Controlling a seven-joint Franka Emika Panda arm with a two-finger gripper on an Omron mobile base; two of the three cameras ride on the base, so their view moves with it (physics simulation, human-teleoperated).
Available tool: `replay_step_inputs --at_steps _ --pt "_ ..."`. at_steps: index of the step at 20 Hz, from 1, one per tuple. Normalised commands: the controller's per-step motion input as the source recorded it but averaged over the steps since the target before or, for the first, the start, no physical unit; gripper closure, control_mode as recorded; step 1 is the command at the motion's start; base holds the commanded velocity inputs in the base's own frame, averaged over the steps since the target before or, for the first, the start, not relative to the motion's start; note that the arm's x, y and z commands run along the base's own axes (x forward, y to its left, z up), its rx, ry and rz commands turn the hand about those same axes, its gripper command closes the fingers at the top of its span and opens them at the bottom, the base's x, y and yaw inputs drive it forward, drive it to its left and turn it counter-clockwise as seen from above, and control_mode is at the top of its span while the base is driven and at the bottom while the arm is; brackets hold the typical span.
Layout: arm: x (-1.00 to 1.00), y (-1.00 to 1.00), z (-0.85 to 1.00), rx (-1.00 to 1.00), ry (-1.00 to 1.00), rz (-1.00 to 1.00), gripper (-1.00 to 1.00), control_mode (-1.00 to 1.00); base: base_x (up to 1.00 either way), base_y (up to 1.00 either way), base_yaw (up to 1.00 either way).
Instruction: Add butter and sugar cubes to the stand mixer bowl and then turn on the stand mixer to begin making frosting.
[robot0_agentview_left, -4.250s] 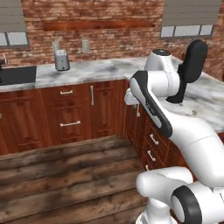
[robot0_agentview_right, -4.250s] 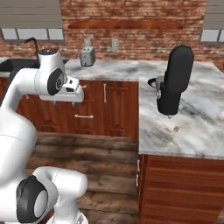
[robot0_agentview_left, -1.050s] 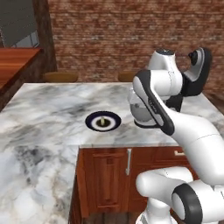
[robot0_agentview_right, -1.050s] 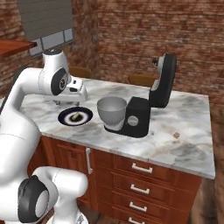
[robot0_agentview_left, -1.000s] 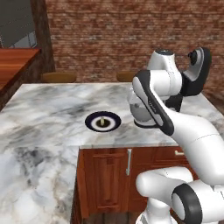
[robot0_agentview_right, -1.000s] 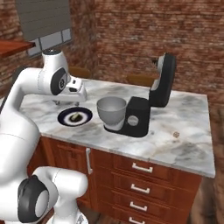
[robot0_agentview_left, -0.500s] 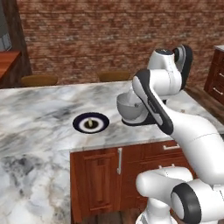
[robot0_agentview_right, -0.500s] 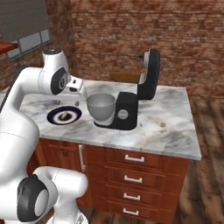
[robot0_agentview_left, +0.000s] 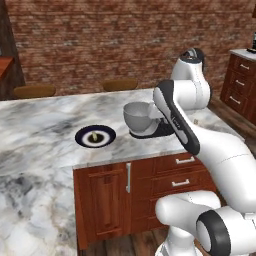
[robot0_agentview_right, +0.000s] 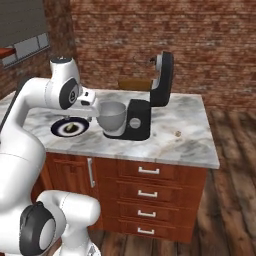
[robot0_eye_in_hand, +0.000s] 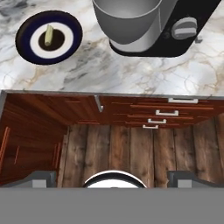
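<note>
Honestly, with its fingers (robot0_eye_in_hand: 112, 177) spread wide and empty above the tabletop (robot0_eye_in_hand: 87, 70) edge, the arm could knock the stand mixer bowl (robot0_agentview_right: 111, 118), seated on the stand mixer (robot0_agentview_right: 145, 107), while reaching for the butter (robot0_eye_in_hand: 48, 35) on the plate (robot0_eye_in_hand: 26, 46) just beside it.

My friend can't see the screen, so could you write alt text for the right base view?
A white robot arm reaches over a marble counter, its open gripper hovering beside a grey metal bowl on a black stand mixer with its head tilted up. A dark-rimmed plate lies left of the bowl.
</note>
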Motion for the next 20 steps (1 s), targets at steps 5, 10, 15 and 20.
replay_step_inputs --at_steps 5,10,15,20 --pt "0.0 0.0 0.0 0.0 0.0 0.0 -1.0 1.0 -0.02 -0.25 -0.03" --pt "0.0 0.0 0.0 0.0 0.0 0.0 -1.0 1.0 0.0 -0.35 0.0" --pt "0.0 0.0 0.0 0.0 0.0 0.0 -1.0 1.0 0.01 -0.01 -0.02" --pt "0.0 0.0 0.0 0.0 0.0 0.0 -1.0 1.0 0.24 0.61 -0.04"
